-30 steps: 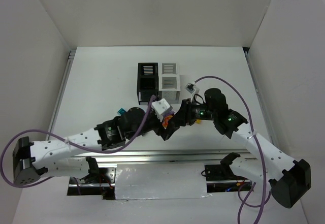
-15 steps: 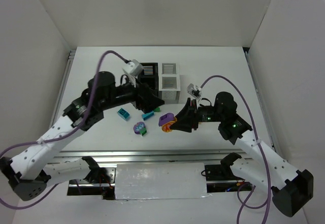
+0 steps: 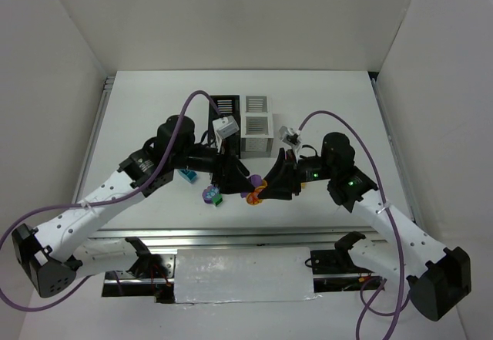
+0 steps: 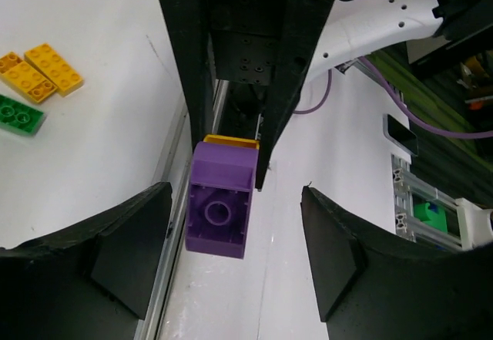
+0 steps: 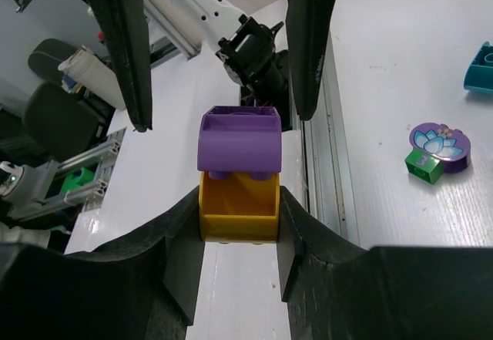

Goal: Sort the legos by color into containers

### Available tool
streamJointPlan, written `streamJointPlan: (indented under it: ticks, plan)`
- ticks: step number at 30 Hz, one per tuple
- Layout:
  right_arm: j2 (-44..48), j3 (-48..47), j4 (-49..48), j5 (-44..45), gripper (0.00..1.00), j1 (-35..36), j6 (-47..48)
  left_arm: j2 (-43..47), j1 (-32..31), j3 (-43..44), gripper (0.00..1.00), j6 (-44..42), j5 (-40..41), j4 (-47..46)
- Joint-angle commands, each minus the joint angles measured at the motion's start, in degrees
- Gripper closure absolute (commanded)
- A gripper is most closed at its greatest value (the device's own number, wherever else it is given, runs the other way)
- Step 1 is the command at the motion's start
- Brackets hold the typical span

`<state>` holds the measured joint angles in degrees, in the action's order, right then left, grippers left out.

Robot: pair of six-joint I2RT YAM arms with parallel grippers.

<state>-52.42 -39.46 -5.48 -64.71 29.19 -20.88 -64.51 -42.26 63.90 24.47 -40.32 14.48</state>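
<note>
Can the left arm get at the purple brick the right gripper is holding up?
Probably yes. The right gripper clamps only the yellow brick stuck to it, so the purple brick sticks out bare. The left gripper stands open to either side of it, with nothing in between.

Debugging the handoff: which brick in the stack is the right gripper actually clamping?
The yellow brick: it alone sits clamped in the right gripper. The purple brick is stacked on it, out beyond the fingertips.
</note>
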Motion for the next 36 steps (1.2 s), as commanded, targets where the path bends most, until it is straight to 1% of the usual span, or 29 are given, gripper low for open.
streamJointPlan:
  ticks: [1, 3, 5, 7, 12, 14, 17, 20, 21, 23, 24, 27, 30, 33, 36]
  plan:
    - [-0.22, -3.07, -0.50, 0.28, 1.00, -0.36, 1.90, 1.14, -0.10, -0.27, 0.20, 1.02, -5.21, -3.94]
    - [-0.14, -2.90, -2.24, -0.42, 1.00, -0.45, 1.11, 1.05, -0.10, -0.09, 0.21, 0.67, -4.69, -3.41]
    - [0.48, -2.64, -3.14, -0.24, 1.00, -0.36, 0.23, 0.62, -0.10, -0.09, 0.29, 0.67, -4.68, -3.32]
    - [1.18, -3.25, -2.09, 0.19, 1.00, -0.36, 0.84, -0.17, -0.10, -0.18, 0.32, 0.75, -5.04, -3.49]
    - [1.27, -3.08, -4.36, -2.52, 1.00, -0.36, -0.56, -2.63, -0.10, 0.43, 0.28, 0.67, -4.25, -2.79]
    - [1.88, -2.81, -3.93, -1.74, 1.00, -0.36, -0.39, -3.16, -0.10, 0.61, 0.35, 0.58, -4.33, -2.44]
    - [2.50, -2.99, -3.14, -1.30, 1.00, -0.36, 0.14, -3.43, -0.10, 0.53, 0.30, 0.75, -3.81, -2.35]
    - [2.59, -3.25, -1.83, -0.42, 1.00, -0.36, 0.75, -3.08, -0.10, 0.26, 0.55, 0.84, -4.07, -2.88]
    - [2.59, -3.25, -1.56, -0.16, 1.00, -0.36, 1.19, -2.82, -0.10, 0.44, 0.65, 0.76, -3.81, -2.79]
    - [2.41, -3.17, -1.38, 0.19, 1.00, -0.36, 1.20, -2.46, -0.10, 0.52, 0.74, 0.58, -3.72, -2.70]
    - [2.33, -3.16, -1.29, 0.28, 1.00, -0.36, 1.20, -2.37, -0.10, 0.70, 0.84, 0.41, -3.72, -2.53]
    - [1.71, -3.25, -0.15, 0.37, 1.00, -0.27, 2.07, -1.67, -0.02, 1.66, 1.00, 0.14, -3.02, -2.00]
    - [0.84, -2.64, -0.41, -0.94, 1.00, -0.36, 2.60, -1.06, 0.95, 3.95, 1.00, -0.47, -1.70, -0.51]
    - [0.66, -2.46, 0.81, -0.69, 1.00, -0.36, 4.09, -1.32, 3.41, 7.36, 1.00, -1.00, -0.82, 1.68]
    - [0.83, -1.94, 0.91, -0.86, 1.00, -0.36, 4.45, -2.81, 6.31, 10.62, 1.00, -1.62, -2.22, 3.35]
